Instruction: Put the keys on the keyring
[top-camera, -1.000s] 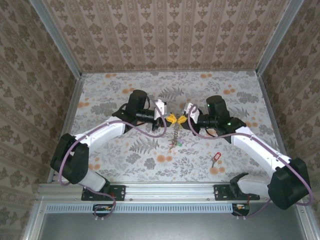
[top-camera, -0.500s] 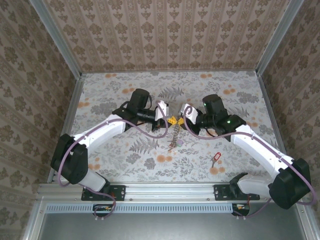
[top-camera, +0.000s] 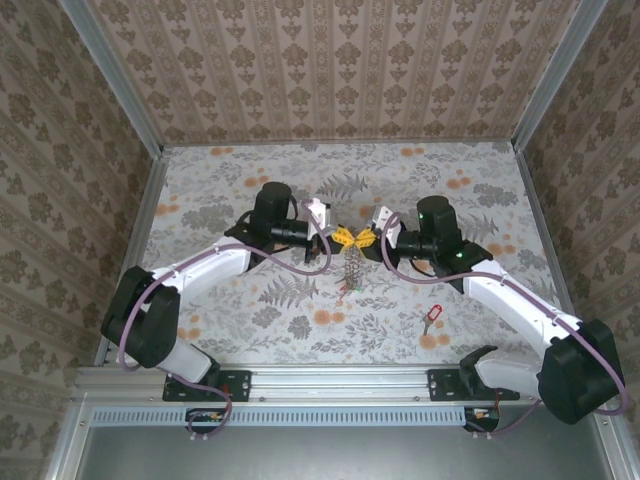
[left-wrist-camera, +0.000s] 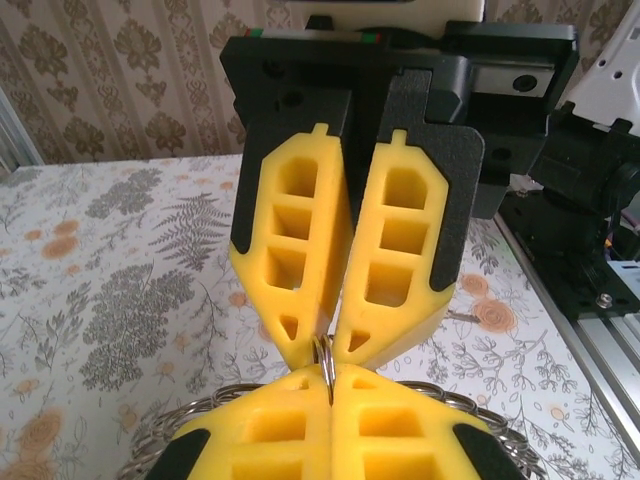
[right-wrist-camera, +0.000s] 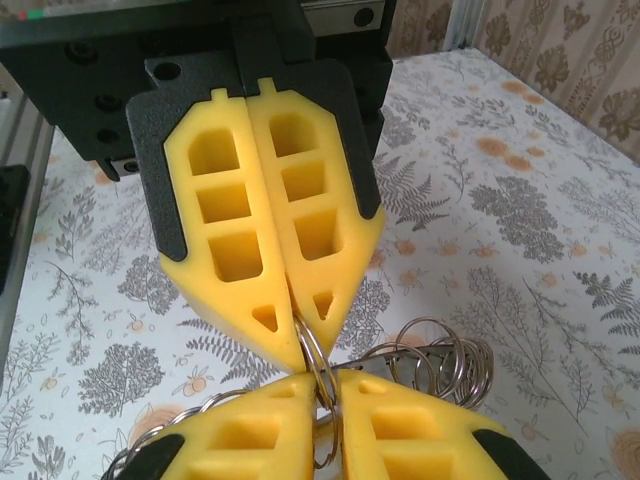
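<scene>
On the floral worktop (top-camera: 260, 320) the left arm reached in from the left, and the left gripper (top-camera: 339, 236) met the right one above the middle of the surface. In the left wrist view its yellow fingers (left-wrist-camera: 260, 430) were pressed together at the tips, clamped on a thin wire loop of the keyring (left-wrist-camera: 327, 358). The right wrist view showed the same hold from the other side, with no gap between the pads.

The keyring (top-camera: 350, 268) hung between the two grippers as a short silvery coil, its top pinched at their tips and its lower end down near the worktop. In the right wrist view its coiled loops (right-wrist-camera: 440, 358) spread just to the right of the fingertips.

The right gripper (top-camera: 366, 239) faced the left one tip to tip. Its jaws stood a narrow slit apart with the ring wire in the slit; whether they pressed on the wire could not be told.

Farther right, well apart from both grippers, a key with a red tag (top-camera: 432, 317) lay flat on the worktop, near the right forearm
</scene>
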